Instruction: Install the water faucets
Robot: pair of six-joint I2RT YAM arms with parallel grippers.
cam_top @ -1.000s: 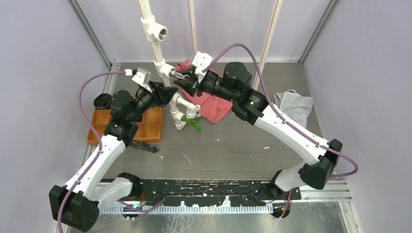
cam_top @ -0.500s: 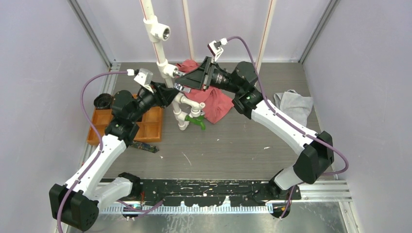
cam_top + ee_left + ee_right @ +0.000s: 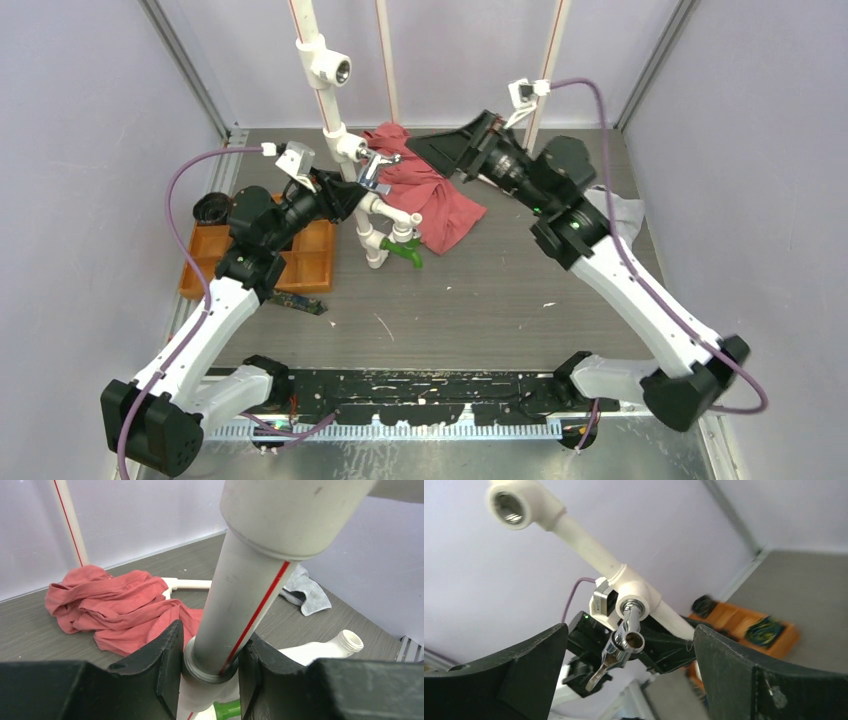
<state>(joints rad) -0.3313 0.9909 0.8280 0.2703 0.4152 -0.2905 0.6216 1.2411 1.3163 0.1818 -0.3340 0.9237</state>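
Observation:
The white pipe (image 3: 322, 85) stands upright at the back, and my left gripper (image 3: 347, 196) is shut on it just above a joint. In the left wrist view both fingers (image 3: 160, 655) press the pipe (image 3: 235, 610). A silver faucet (image 3: 372, 170) sits in the pipe's middle tee fitting (image 3: 345, 145). My right gripper (image 3: 425, 148) is open, a little to its right and not touching it. In the right wrist view the silver faucet (image 3: 626, 642) hangs from the tee fitting (image 3: 640, 592), beyond the wide-apart jaws. A green tap (image 3: 405, 252) sits at the pipe's foot.
A red cloth (image 3: 430, 195) lies behind the pipe and a grey cloth (image 3: 628, 215) at the right, partly under my right arm. An orange tray (image 3: 305, 258) and a black round object (image 3: 212, 208) sit at the left. An empty fitting (image 3: 335, 68) faces outward higher on the pipe.
My right gripper opened, let go of the silver faucet and pulled back to the right. The faucet stays in the tee fitting. The left gripper has kept its hold on the pipe.

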